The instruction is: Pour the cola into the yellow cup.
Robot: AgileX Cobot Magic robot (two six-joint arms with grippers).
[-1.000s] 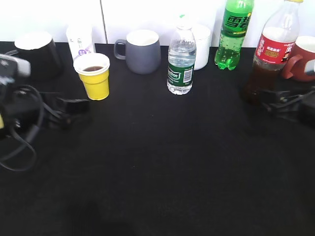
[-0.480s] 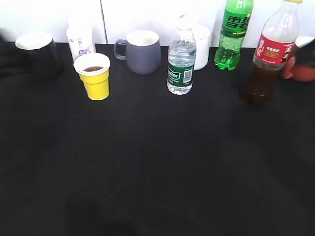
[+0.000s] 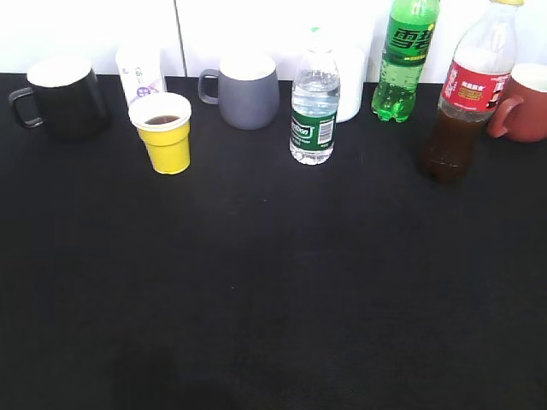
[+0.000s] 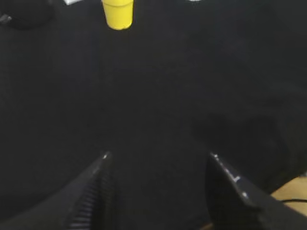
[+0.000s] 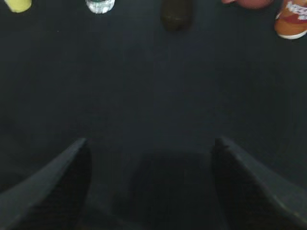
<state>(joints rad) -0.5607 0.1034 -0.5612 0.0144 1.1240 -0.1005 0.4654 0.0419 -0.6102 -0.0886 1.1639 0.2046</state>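
Note:
The cola (image 3: 466,98) stands upright at the back right of the black table, its base also in the right wrist view (image 5: 176,13). The yellow cup (image 3: 162,134) stands at the back left with dark liquid inside; it also shows in the left wrist view (image 4: 118,13) and in the right wrist view (image 5: 18,5). Neither gripper shows in the exterior view. My left gripper (image 4: 158,158) is open and empty, far in front of the cup. My right gripper (image 5: 151,143) is open and empty, far in front of the cola.
Along the back stand a black mug (image 3: 64,96), a white carton (image 3: 141,73), a grey mug (image 3: 246,88), a water bottle (image 3: 314,107), a white cup (image 3: 350,81), a green soda bottle (image 3: 406,55) and a red mug (image 3: 523,104). An orange item (image 5: 292,21) lies far right.
Both arms have drawn back out of the exterior view: the left arm from the left edge, the right gripper from beside the cola. The bottle and cup have not moved.

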